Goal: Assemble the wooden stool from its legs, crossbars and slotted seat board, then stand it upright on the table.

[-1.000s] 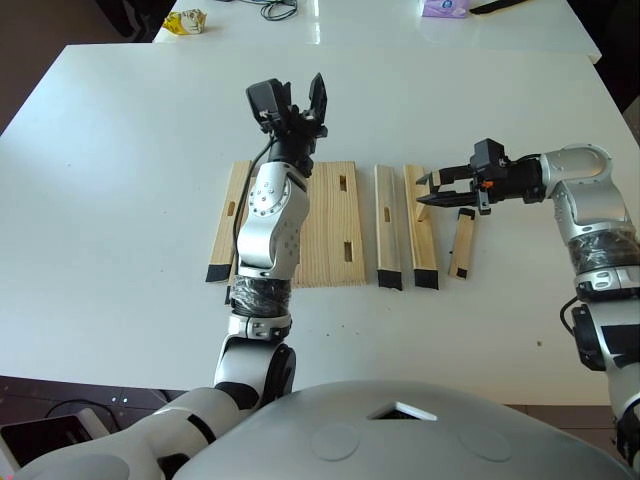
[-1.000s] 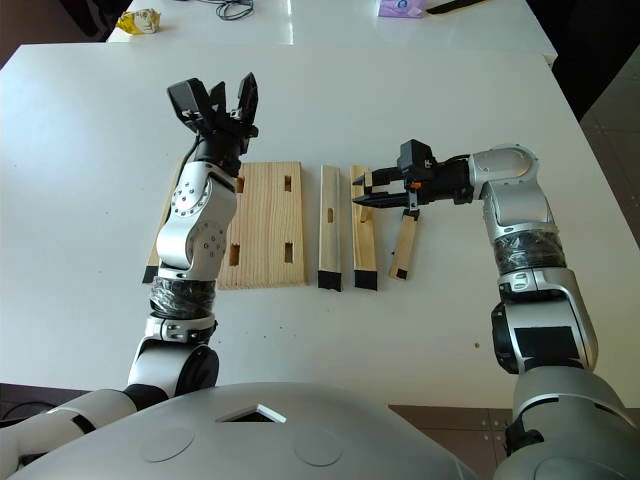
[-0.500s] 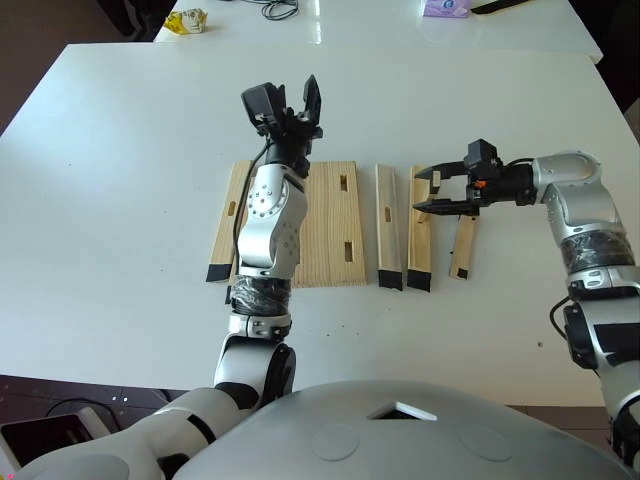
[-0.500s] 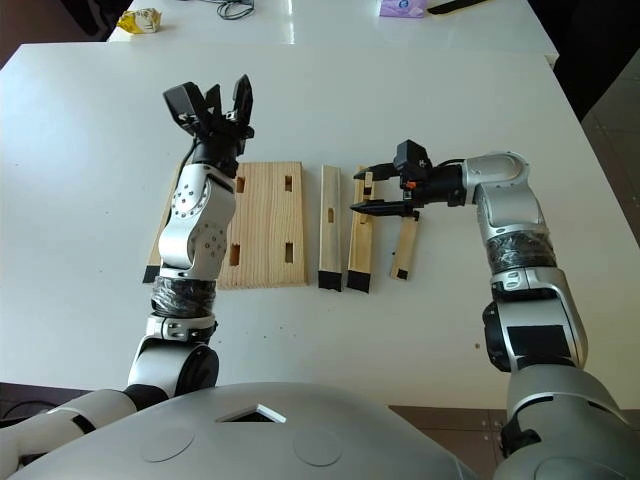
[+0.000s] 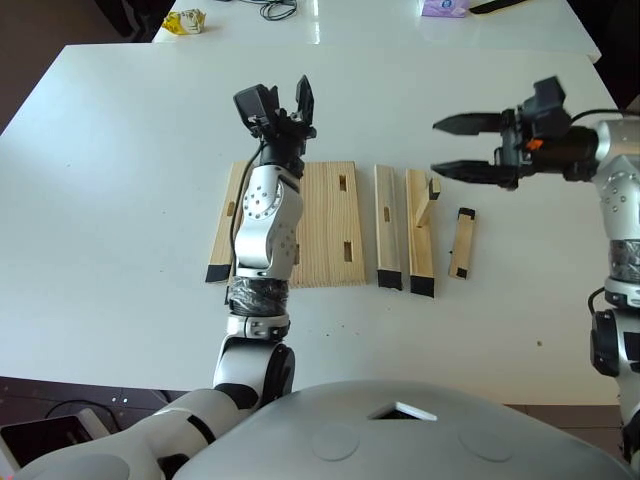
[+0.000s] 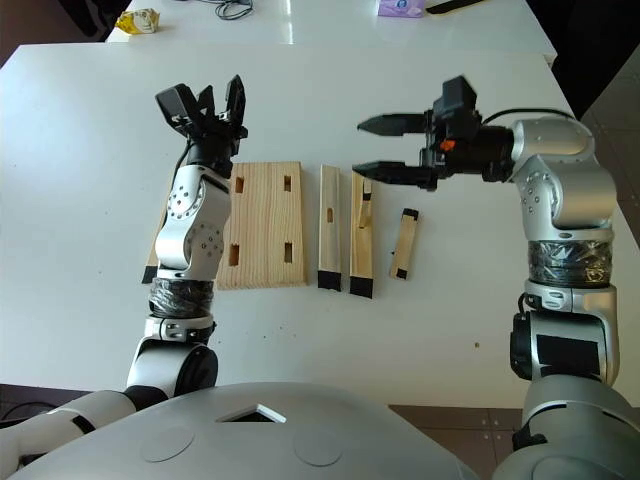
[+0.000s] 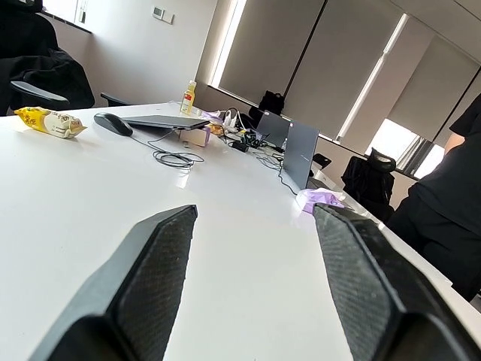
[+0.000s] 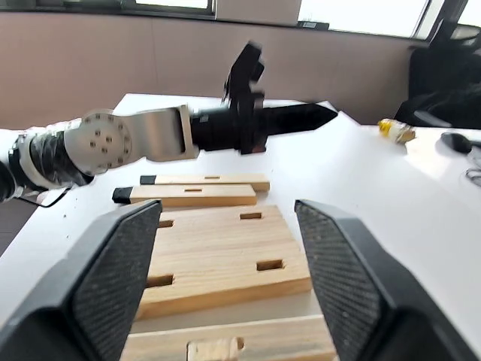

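Stool parts flat, both claws empty.
Left gripper (image 5: 280, 100) stands spread above the seat board (image 5: 330, 225); right gripper (image 5: 438, 146) gapes wide near a small crossbar (image 5: 428, 203) tilted on a leg (image 5: 421, 250).

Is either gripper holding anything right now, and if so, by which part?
Nothing is held. The left gripper and the right gripper both have open jaws with nothing between them.

pale, matt wooden seat board (image 5: 328, 222) and legs (image 5: 388, 225) with black-painted ends lie on a smooth white table (image 5: 120, 180).
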Controlling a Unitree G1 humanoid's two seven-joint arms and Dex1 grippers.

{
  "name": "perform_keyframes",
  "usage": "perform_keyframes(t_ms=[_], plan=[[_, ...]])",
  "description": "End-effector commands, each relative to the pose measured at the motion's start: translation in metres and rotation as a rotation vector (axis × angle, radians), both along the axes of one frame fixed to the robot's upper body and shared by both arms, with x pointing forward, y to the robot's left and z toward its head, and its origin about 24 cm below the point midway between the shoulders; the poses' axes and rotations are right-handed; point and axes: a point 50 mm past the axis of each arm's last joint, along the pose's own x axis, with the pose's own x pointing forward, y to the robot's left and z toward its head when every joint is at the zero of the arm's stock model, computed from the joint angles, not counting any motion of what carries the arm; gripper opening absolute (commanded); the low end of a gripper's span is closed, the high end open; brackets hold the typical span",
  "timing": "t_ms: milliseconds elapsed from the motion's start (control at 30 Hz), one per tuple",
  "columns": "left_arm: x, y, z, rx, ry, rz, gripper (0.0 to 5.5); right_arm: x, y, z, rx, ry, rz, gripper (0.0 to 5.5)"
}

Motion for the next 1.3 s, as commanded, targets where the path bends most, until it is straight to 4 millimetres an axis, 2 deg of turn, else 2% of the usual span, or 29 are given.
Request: perform_keyframes(t_ms=[33,133,200,300,400,500,567,600,767,867,1000,1167,1300], plan=[[-0.005,-0.005,-0.013,-0.039,0.055,-0.008,2.88,0.001,0.026,-0.002,0.121,0.026,-0.042,3.27],[-0.003,-0.006,-0.014,-0.040,0.060,-0.016,2.88,0.000,0.042,-0.029,0.069,0.032,-0.083,3.27],[-0.002,-0.007,-0.014,-0.037,0.062,-0.022,2.88,-0.001,0.046,-0.036,0.075,0.048,-0.098,3.27],[-0.001,-0.008,-0.014,-0.031,0.061,-0.033,2.88,-0.002,0.045,-0.030,0.092,0.041,-0.094,3.27],[0.000,-0.008,-0.014,-0.033,0.061,-0.038,2.88,-0.003,0.042,-0.015,0.121,0.014,-0.071,3.27],[-0.001,-0.006,-0.014,-0.042,0.062,-0.028,2.88,-0.004,0.043,0.007,0.227,-0.016,-0.039,3.27],[-0.001,-0.006,-0.014,-0.045,0.063,-0.026,2.88,-0.003,0.044,0.010,0.262,-0.007,-0.042,3.27],[-0.001,-0.006,-0.014,-0.046,0.064,-0.027,2.88,-0.002,0.045,0.002,0.226,0.000,-0.054,3.27],[0.000,-0.008,-0.014,-0.040,0.066,-0.042,2.88,-0.001,0.045,-0.063,-0.045,0.063,-0.131,3.27],[0.000,-0.008,-0.014,-0.039,0.067,-0.041,2.88,-0.001,0.044,-0.082,-0.105,0.074,-0.146,3.27],[0.000,-0.008,-0.014,-0.040,0.069,-0.047,2.88,-0.001,0.050,-0.065,0.007,0.066,-0.116,3.27],[0.000,-0.008,-0.013,-0.048,0.068,-0.037,2.88,0.002,0.049,-0.020,0.210,0.048,-0.122,3.27],[-0.003,-0.006,-0.013,-0.054,0.060,-0.021,2.88,-0.019,0.047,0.011,0.230,0.034,-0.034,3.27]])
